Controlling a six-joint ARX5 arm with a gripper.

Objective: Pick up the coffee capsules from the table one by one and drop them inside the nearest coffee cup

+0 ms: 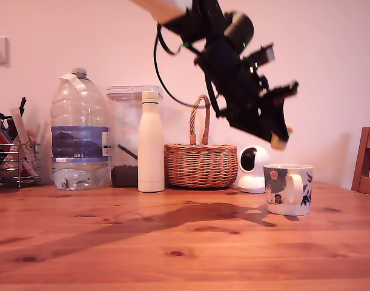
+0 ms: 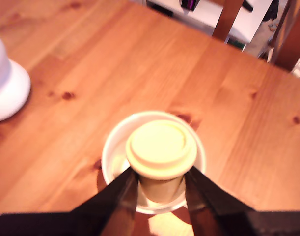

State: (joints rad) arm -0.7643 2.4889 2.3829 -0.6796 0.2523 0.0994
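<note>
Claw [image 2: 159,189] pinching one pale coffee capsule [image 2: 161,150] by its tapered body under the wide flange, held directly above the white patterned mug [image 1: 287,189] on the tabletop [image 1: 172,242]; capsule judged light, rigid, smooth, likely slippery.

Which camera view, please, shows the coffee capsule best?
The wrist view: the coffee capsule fills the middle, clamped between the hand's fingers directly over the mug's opening. The exterior view shows only a small pale tip at the hand's end, above the mug.
</note>
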